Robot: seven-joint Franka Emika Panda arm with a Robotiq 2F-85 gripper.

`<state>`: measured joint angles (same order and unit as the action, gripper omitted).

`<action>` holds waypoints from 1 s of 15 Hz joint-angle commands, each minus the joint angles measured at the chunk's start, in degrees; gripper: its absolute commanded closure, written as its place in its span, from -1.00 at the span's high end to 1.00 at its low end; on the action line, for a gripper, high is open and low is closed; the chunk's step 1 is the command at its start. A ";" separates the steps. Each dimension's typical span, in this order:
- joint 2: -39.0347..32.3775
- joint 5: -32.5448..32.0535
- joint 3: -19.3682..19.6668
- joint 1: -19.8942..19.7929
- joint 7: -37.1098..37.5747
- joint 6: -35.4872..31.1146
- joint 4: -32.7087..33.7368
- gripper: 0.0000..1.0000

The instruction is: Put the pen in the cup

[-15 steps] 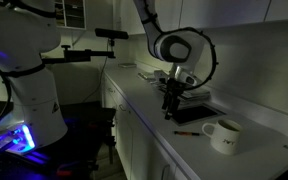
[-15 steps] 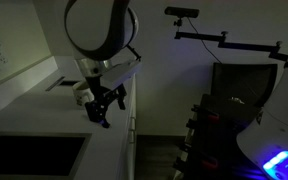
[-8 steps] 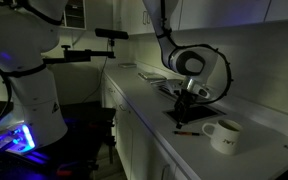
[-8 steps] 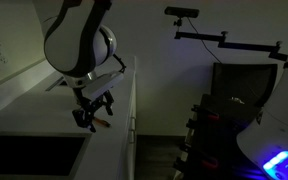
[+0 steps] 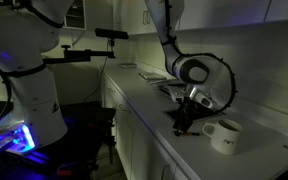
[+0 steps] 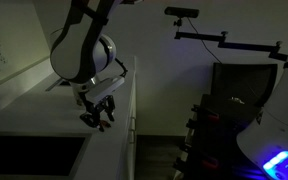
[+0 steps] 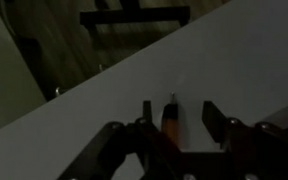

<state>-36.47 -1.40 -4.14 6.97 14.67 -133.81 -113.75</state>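
The pen (image 7: 169, 121) is a short reddish-brown stick lying on the pale counter. In the wrist view it sits between my open fingers, closer to the left finger (image 7: 147, 112) than to the right one. My gripper (image 7: 180, 116) is low over it. In an exterior view the gripper (image 5: 186, 124) reaches down to the counter just left of the white mug (image 5: 224, 136), which stands upright with its handle toward the gripper. The gripper also shows in an exterior view (image 6: 95, 119), fingers near the counter. The mug is out of the wrist view.
A flat dark pad (image 5: 206, 104) lies behind the gripper on the counter. A dark sink or cooktop recess (image 6: 29, 155) is set into the counter. The counter's front edge (image 5: 149, 125) runs close by. My own white base (image 5: 29, 80) and camera stands are beyond it.
The arm has swung down and toward the mug. The gripper has dropped from above the dark pad to counter level, straddling the pen.
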 commanded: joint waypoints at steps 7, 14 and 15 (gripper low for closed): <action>0.36 1.53 0.59 0.13 -1.83 0.87 0.15 -0.91; 5.59 21.69 -6.46 -9.01 -13.74 11.24 -0.59 -0.91; 6.68 24.58 -6.70 -10.08 -15.61 14.26 -0.44 -0.91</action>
<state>-33.07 16.04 -8.92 0.41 4.13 -126.24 -113.52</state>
